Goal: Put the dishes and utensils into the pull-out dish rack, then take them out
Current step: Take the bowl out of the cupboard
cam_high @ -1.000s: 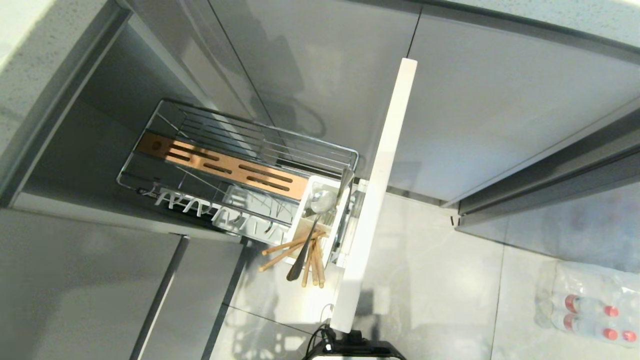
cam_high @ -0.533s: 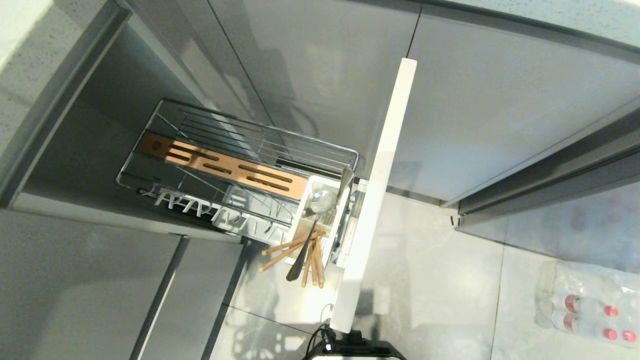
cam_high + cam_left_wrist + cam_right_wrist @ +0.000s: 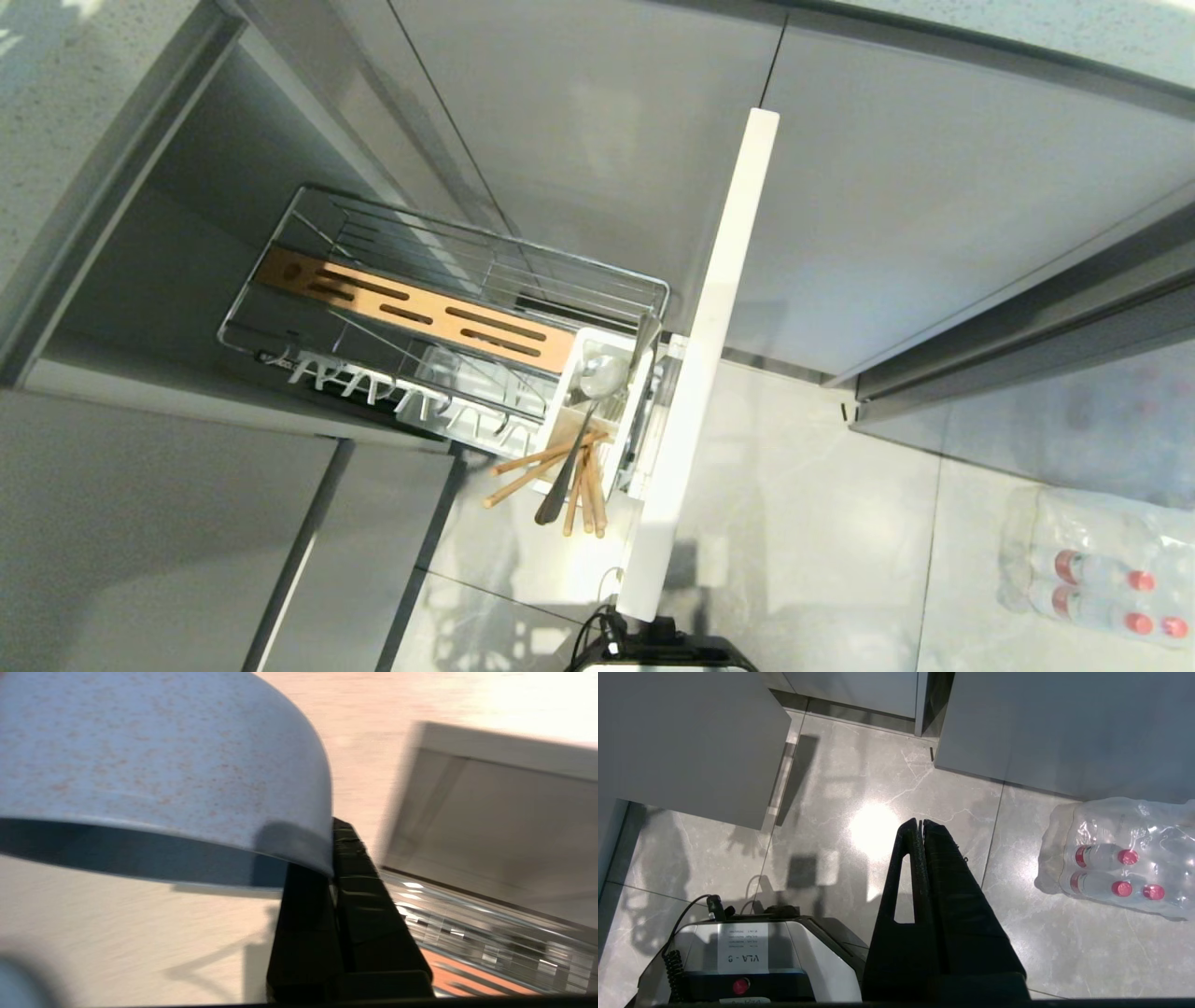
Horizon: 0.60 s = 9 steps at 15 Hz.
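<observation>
Our left gripper (image 3: 329,858) pinches the grey-blue bowl (image 3: 159,765) by its rim, above the countertop beside the pull-out dish rack (image 3: 448,308). Chopsticks (image 3: 546,471) and spoon (image 3: 583,420) sit in its front caddy (image 3: 597,411). Our right gripper (image 3: 920,835), pressed together, hangs over the floor near bottled water (image 3: 1115,858). The rack looks unchanged from before.

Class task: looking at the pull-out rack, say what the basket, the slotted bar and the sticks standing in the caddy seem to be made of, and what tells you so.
Basket: thin metal wire, likely chromed, given its bright mirror glints.
Slotted bar: apparently wood, warm brown with a matte face.
Chopsticks: pale brown and unvarnished-looking, probably wood or bamboo.
Caddy: smooth opaque white, likely plastic.
</observation>
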Tool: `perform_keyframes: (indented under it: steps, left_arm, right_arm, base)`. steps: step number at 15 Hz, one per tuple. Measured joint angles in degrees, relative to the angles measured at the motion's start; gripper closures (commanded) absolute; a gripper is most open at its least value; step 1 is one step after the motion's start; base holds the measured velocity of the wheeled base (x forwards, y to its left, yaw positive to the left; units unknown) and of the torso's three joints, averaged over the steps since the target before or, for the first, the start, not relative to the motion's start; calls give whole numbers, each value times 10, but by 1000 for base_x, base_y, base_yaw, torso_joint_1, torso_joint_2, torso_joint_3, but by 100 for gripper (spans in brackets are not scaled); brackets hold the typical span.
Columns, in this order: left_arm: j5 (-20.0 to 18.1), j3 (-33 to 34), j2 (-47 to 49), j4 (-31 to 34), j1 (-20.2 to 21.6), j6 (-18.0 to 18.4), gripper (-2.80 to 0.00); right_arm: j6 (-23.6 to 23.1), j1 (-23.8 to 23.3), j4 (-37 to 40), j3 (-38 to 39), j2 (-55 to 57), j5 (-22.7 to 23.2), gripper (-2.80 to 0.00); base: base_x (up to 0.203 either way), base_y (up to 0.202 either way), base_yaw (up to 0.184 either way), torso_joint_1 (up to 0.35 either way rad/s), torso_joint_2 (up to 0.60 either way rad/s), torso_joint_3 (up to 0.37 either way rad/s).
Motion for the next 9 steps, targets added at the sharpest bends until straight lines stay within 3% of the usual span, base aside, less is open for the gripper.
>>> perform_keyframes:
  steps: [4,9]
  left_arm:
    - [-133,0,-49,71,211,-25,0]
    - [-306,0,-110,249,477,-59,0]
  right_arm:
    - [0,0,0,0,0,0,0]
    - [0,0,0,0,0,0,0]
  base:
    - [0,0,0,0,0,0]
    - [0,0,0,0,0,0]
